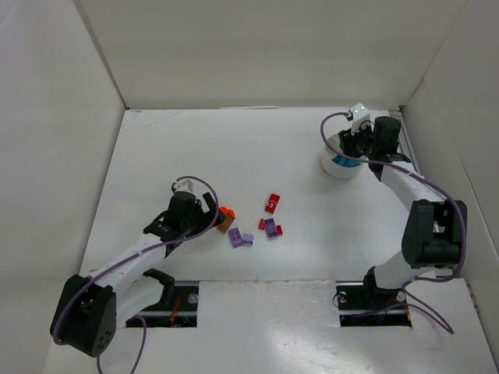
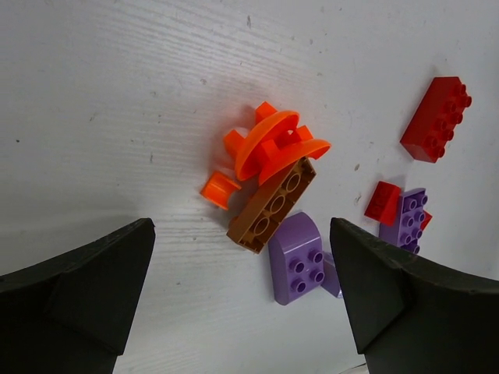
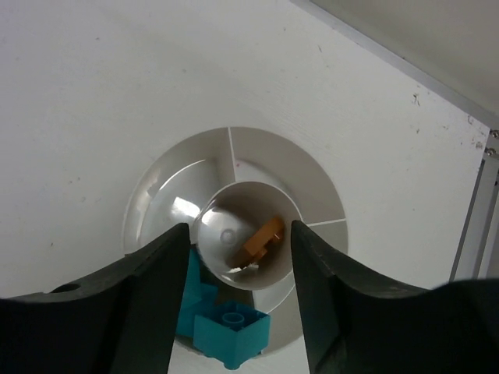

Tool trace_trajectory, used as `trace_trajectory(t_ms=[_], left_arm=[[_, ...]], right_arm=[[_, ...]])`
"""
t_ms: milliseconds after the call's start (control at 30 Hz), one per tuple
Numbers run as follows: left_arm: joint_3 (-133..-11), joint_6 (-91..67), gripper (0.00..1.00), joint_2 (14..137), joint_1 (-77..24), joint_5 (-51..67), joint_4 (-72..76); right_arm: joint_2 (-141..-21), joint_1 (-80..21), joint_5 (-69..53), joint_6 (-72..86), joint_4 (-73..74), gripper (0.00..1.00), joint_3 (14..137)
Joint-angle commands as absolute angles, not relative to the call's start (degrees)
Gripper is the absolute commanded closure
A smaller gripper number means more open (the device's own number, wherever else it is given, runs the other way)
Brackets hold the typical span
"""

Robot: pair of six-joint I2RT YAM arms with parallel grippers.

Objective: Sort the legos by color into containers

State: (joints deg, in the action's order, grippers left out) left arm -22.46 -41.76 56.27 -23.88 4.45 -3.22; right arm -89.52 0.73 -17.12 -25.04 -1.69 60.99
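Note:
The legos lie in a loose cluster on the white table. An orange curved piece [image 2: 273,144] rests against a brown-orange brick [image 2: 273,204], with a purple brick [image 2: 298,257] beside it. To the right lie a red brick [image 2: 437,118] and a second purple brick [image 2: 407,218]. My left gripper [image 2: 242,312] hovers open just short of this cluster [image 1: 234,226], holding nothing. My right gripper [image 3: 239,241] stands open over the round white dish [image 3: 312,179] of containers at the back right [image 1: 334,165]. An orange-brown brick [image 3: 261,240] lies in its hub. Teal bricks [image 3: 230,327] fill one wedge.
White walls enclose the table on three sides. The right wall's metal edge [image 3: 468,226] runs to the right of the dish. The arm bases [image 1: 374,300] sit at the near edge.

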Motion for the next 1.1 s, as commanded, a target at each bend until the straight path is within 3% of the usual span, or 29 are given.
trace_trajectory(t_ms=[0,33,133,533,1067], left_arm=[[-20.05,-42.54,0.08,53.62,-23.38,3.78,-2.47],[-19.43,-42.54,0.09,53.61,-23.38,3.78,-1.68],[-16.89,-42.54,0.14,53.0,-23.38,4.48,1.48],[-14.85,-37.45,0.41,56.33,-25.93,8.35,9.32],[-16.52,-32.78,0.6,60.21,-26.46,10.37,11.78]], right_arm=[[-84.82,1.05,-18.11,-24.43,-4.57,0.39,61.44],[-84.12,1.05,-18.11,-24.43,-4.05,0.34,60.83],[-82.01,1.05,-18.11,-24.43,-3.35,0.33,60.3],[-78.4,1.05,-17.58,-24.43,-2.29,0.33,58.01],[-76.2,2.11,-17.05,-23.91,-1.76,0.33,56.43]])
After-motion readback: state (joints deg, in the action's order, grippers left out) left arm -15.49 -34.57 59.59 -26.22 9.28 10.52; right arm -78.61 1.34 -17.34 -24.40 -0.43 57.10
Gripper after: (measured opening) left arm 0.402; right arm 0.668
